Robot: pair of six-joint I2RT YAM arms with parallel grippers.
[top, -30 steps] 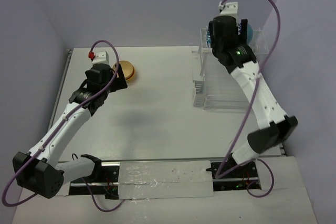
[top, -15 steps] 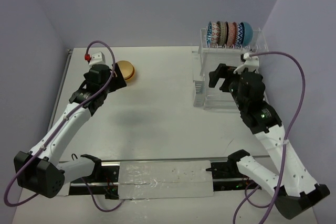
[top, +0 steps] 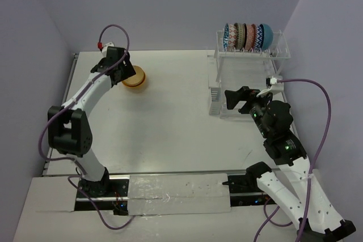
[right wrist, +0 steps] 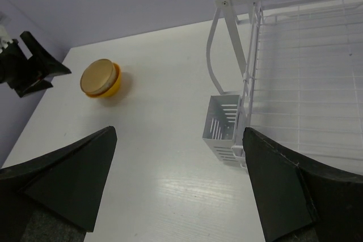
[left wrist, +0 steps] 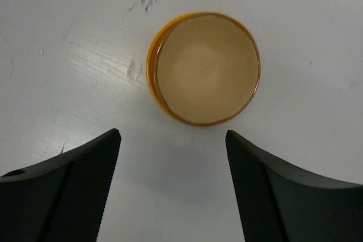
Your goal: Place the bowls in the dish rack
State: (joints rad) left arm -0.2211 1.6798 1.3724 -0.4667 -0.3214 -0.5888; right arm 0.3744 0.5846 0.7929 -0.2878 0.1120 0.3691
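Left pincer (left wrist: 173, 140): fingers apart, nothing between them, pointed down at the desk (top: 176, 117). In the left wrist view the two dark fingers fill the lower corners, with bare desk showing in the gap.

Orange-yellow bowl (left wrist: 203, 67): stands upright on the desk in the upper middle of the left wrist view, straight ahead of the open gap and apart from both fingers. Its centre sits a little right of the gap's midline, so its right rim runs past the inner edge of the right-hand finger. The inside looks tan; whether that is the bowl's own lining or a second bowl nested in it cannot be told. Being round, the bowl has no long axis, so only the sideways offset matters. The next move probably calls for a small shift toward the right of that frame before the fingers go down over the rim.

Right pincer (right wrist: 178, 134): fingers wide apart and empty, at centre right of the overhead view, just beside the dish rack (top: 249, 92) and well apart from the bowl. The left arm is plainly the nearer one.

Row of bowls (top: 248, 36): stands on edge in the raised prongs at the upper right of the overhead view. The lower tray shows bare wire.
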